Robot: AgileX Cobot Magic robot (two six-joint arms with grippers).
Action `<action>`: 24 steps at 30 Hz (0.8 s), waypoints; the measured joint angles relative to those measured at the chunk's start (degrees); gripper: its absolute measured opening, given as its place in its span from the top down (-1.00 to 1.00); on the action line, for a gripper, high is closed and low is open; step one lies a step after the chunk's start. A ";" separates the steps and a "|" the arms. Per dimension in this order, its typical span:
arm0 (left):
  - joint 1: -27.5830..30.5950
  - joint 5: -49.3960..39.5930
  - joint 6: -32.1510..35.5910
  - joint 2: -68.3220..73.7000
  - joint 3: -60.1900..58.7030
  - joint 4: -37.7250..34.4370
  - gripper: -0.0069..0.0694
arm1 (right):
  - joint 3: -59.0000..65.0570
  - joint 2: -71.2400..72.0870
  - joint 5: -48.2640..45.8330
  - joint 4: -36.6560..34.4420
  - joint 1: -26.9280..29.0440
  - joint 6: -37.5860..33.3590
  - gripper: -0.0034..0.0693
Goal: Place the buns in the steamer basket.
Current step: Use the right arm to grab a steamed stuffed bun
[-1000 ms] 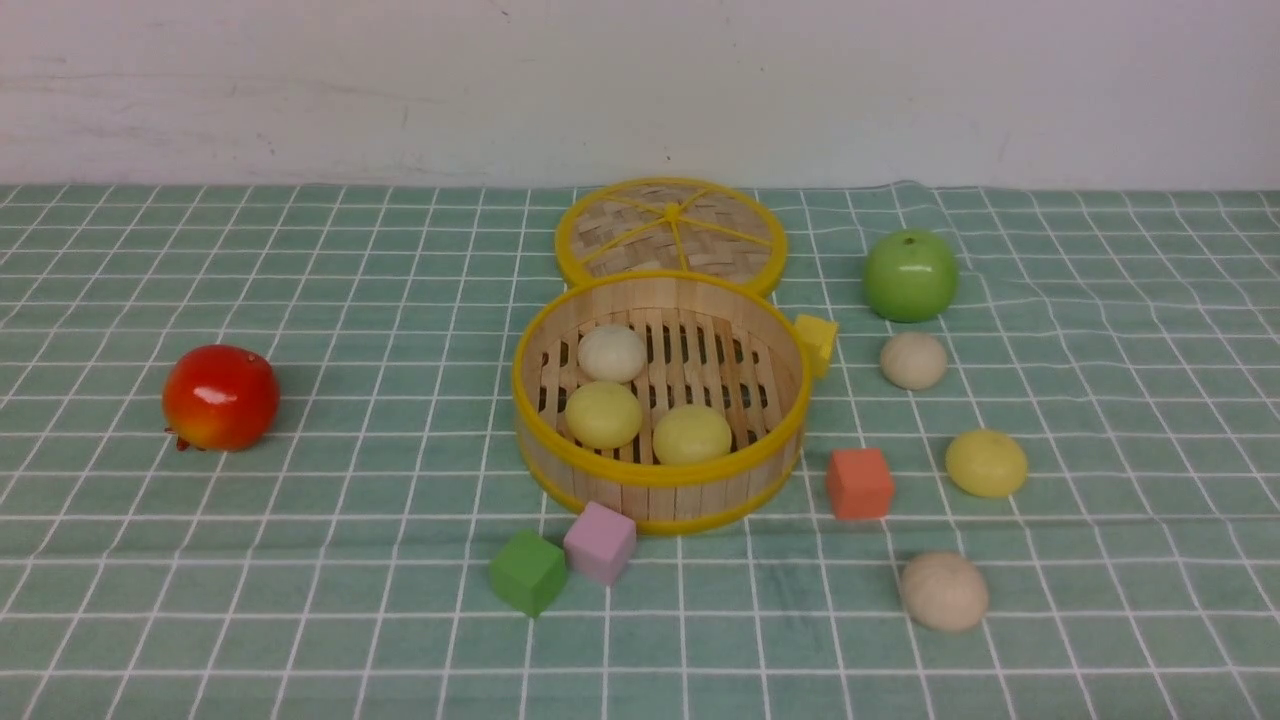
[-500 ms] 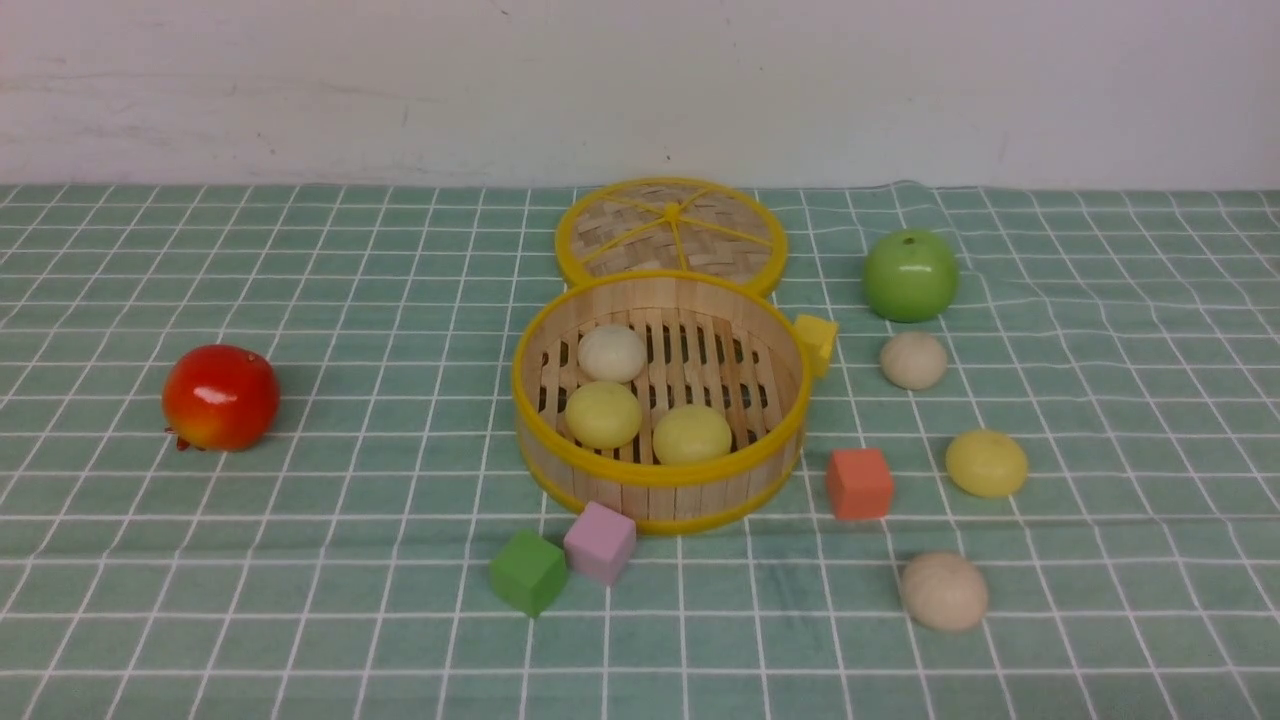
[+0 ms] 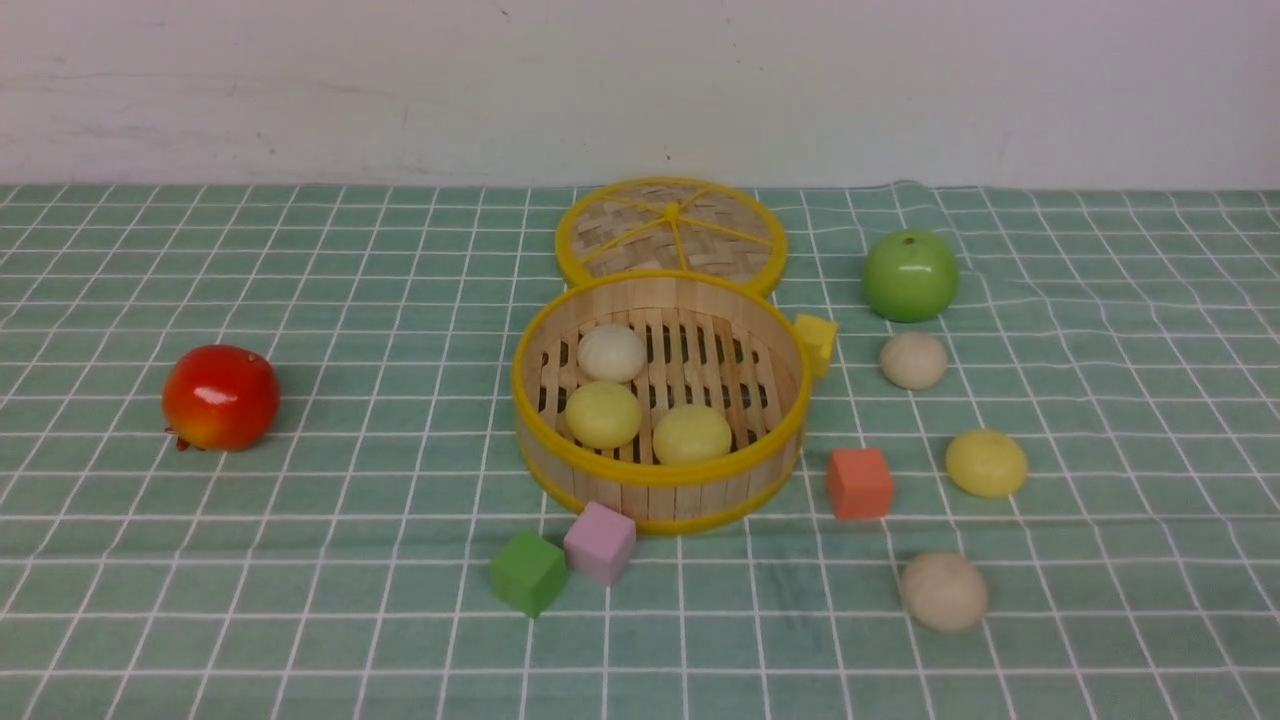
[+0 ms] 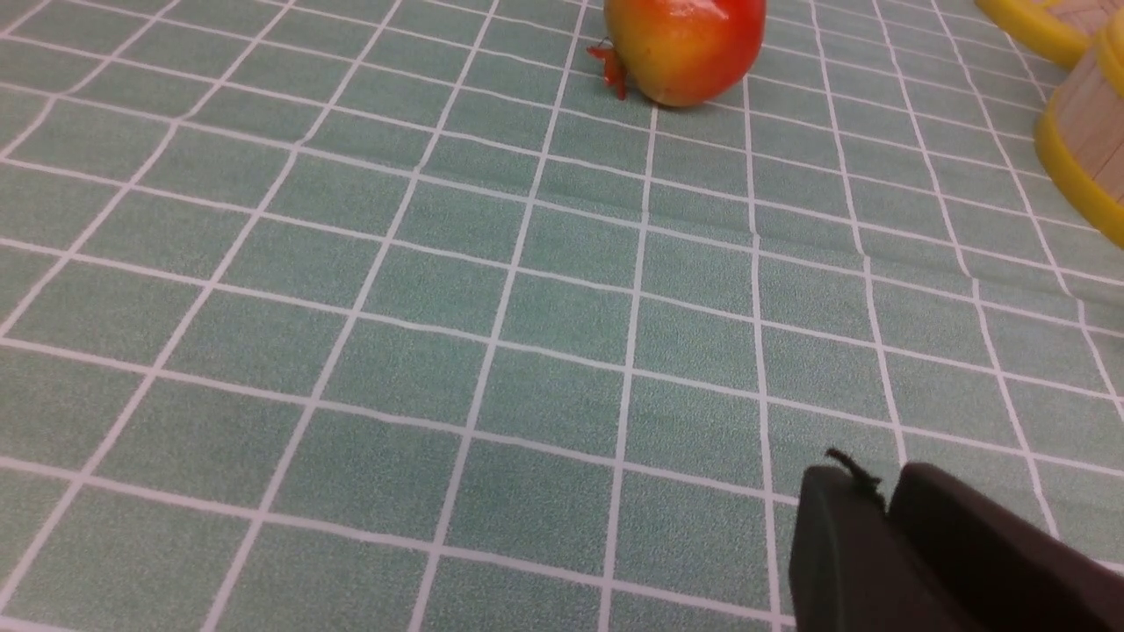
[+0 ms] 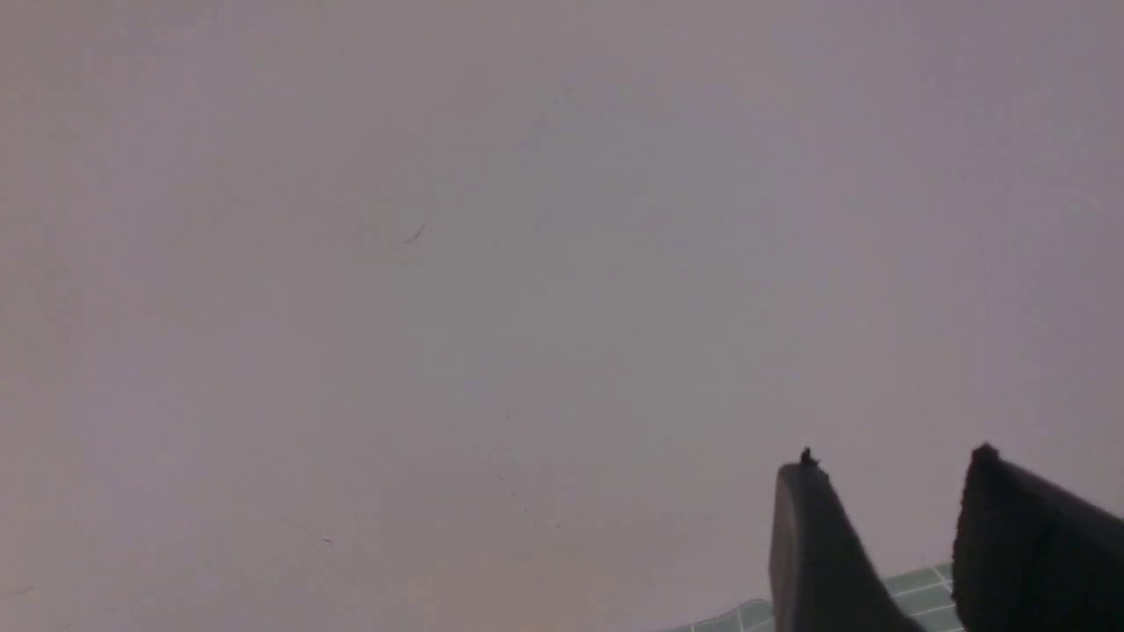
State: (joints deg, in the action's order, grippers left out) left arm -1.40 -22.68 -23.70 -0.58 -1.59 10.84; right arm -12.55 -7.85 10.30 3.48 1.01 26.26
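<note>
Front view: I count three buns (image 3: 604,414) inside steamer basket (image 3: 660,476) at worktop centre, three remaining buns (image 3: 986,463) loose toward right edge. Half done; left end effector (image 4: 882,491) together, right end effector (image 5: 891,478) apart, both empty.

Only the fingertips of each arm show, each in its own wrist view. The left gripper (image 4: 878,481) has its 2 dark fingers (image 4: 843,553) pressed together, their edges meeting with no gap to see; it sits low and is angled downward. The right gripper (image 5: 894,461) has its 2 dark fingers (image 5: 812,544) plainly apart with clear space between them; it is lifted high and points roughly level, forward
</note>
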 joint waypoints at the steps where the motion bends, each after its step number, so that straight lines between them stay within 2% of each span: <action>1: 0.00 0.00 0.00 0.00 0.00 0.00 0.62 | -6.95 -4.13 -4.98 -0.04 0.00 0.11 0.25; 5: 0.00 0.00 0.00 0.00 0.00 0.00 0.62 | -22.83 -14.40 -22.15 0.87 0.00 -0.73 0.25; 8: 0.00 0.00 0.00 0.00 0.00 0.00 0.61 | -28.96 -22.20 -33.42 3.47 0.00 -2.67 0.25; 11: 0.00 0.00 0.00 0.00 0.00 0.00 0.61 | -29.76 -28.10 -38.90 5.83 0.00 -3.23 0.25; 16: 0.00 0.00 0.00 0.00 0.00 0.00 0.59 | -27.86 -37.26 -41.48 6.41 0.00 -3.46 0.25; 21: 0.00 0.00 0.00 0.00 0.00 0.00 0.59 | -27.23 -46.46 -43.72 -0.40 0.00 -5.80 0.25; 22: 0.00 0.00 0.00 0.00 0.00 0.00 0.59 | -27.23 -49.99 -43.84 -5.05 0.00 -9.42 0.25; 23: 0.00 0.00 0.00 0.00 0.00 0.00 0.59 | -27.23 -50.79 -43.90 -5.59 0.00 -10.47 0.25; 24: 0.00 0.00 0.00 0.00 0.00 0.00 0.58 | -27.23 -54.08 -44.22 -10.34 0.00 -14.57 0.25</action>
State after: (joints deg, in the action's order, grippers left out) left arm -1.40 -22.68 -23.70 -0.58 -1.59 10.84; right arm -39.78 -61.93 -33.92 -6.86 1.01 11.69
